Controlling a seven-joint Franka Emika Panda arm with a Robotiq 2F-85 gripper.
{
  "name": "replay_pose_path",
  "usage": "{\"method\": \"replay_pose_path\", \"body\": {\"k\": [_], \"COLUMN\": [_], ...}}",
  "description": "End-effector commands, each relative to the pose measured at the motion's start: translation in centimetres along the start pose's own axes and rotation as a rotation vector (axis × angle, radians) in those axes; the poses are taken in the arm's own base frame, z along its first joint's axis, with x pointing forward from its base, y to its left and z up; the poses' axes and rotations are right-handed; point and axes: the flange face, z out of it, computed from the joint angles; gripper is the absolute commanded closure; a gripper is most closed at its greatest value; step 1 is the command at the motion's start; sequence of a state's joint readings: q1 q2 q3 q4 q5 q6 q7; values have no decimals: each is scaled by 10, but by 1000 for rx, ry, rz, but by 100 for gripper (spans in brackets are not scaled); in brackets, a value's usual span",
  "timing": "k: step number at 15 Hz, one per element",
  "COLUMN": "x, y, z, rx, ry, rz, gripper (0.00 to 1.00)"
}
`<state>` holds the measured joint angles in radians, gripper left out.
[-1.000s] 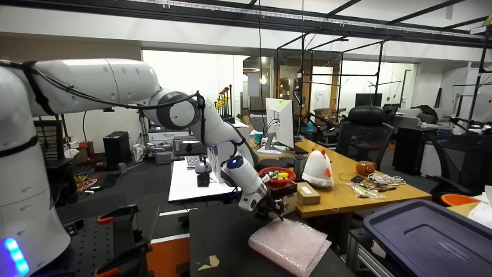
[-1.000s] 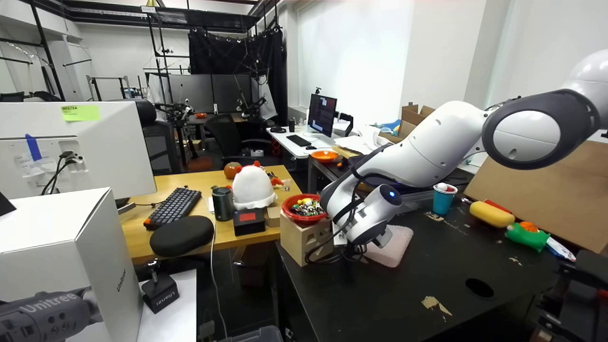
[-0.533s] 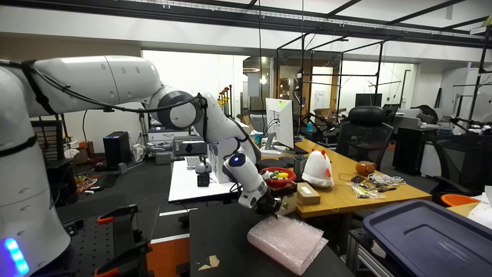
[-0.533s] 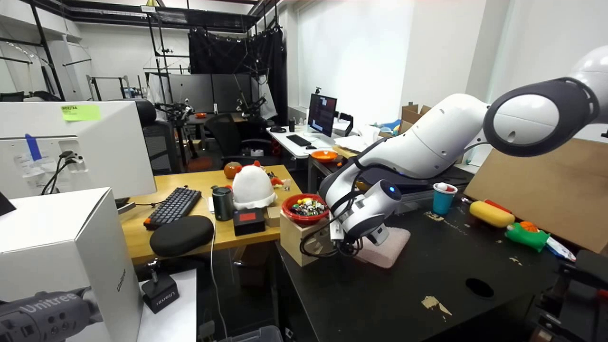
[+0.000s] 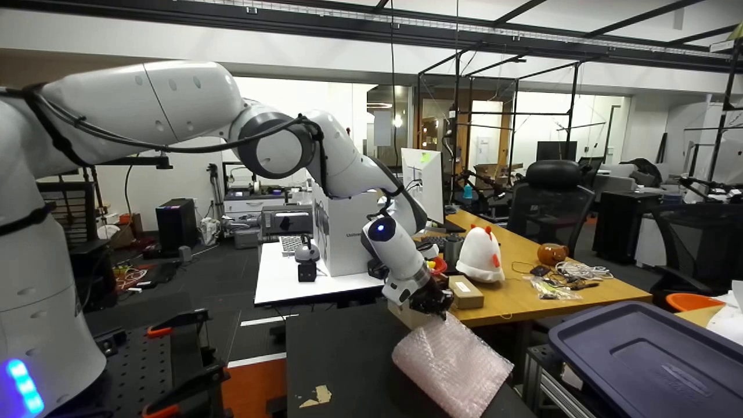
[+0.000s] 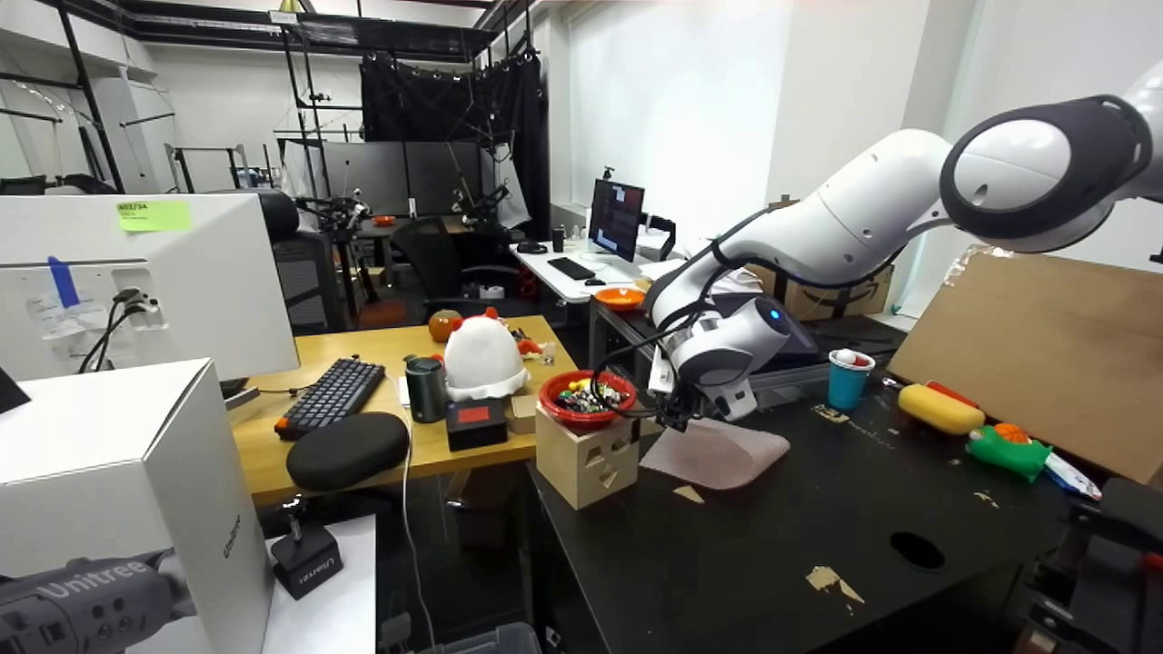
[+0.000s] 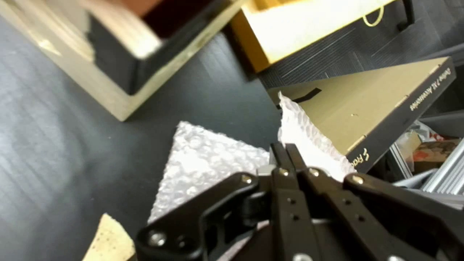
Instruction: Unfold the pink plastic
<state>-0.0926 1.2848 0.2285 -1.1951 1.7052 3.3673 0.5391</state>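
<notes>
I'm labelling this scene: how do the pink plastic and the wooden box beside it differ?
The pink plastic is bubbled and flexible; the wooden box looks rigid, with shaped holes. The pink plastic is held near an edge by the gripper, while the wooden box bears a red bowl. Both are pale and at the same end of the black table.

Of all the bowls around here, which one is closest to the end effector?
The red bowl, holding small colourful things, is closest to the end effector. The orange bowl stands much farther off in both exterior views.
</notes>
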Motion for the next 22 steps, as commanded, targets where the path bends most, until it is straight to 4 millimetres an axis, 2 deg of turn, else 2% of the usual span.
{"method": "replay_pose_path", "body": {"k": [1, 6, 9, 11, 14, 16, 19, 22], "x": [13, 36, 36, 32, 30, 31, 33, 45], "y": [-40, -92, -110, -114, -110, -100, -76, -39], "z": [-18, -38, -53, -65, -90, -109, -138, -168], "rx": [48, 191, 267, 316, 362, 375, 397, 415], "ry": [12, 31, -6, -48, -78, -70, -49, -10], "rz": [185, 393, 412, 419, 445, 432, 442, 485], "gripper": [100, 100, 100, 100, 100, 100, 100, 100]}}
